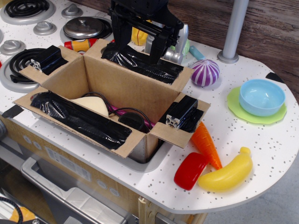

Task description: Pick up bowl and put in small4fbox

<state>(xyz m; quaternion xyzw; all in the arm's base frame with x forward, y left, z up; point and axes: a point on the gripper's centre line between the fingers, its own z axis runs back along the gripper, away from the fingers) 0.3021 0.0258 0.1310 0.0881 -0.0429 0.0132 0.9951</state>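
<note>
The light-blue bowl (261, 95) stands upright on a lime-green plate (275, 114) at the right of the counter. The brown cardboard box (117, 86) with four flaps spread out, black tape and small black blocks, sits in the sink at the centre-left. My black gripper (138, 46) hangs over the box's back flap, far to the left of the bowl. Its fingers (119, 39) stand apart with nothing between them. Inside the box lie a beige piece and some dark and pink items.
A purple-and-white striped ball (204, 72) lies between box and bowl. An orange carrot (205, 142), a red block (190, 170) and a yellow banana (229, 175) lie at the front right. A grey pole (232, 30) stands behind. Stove burners and a pot lid (84, 27) are at the back left.
</note>
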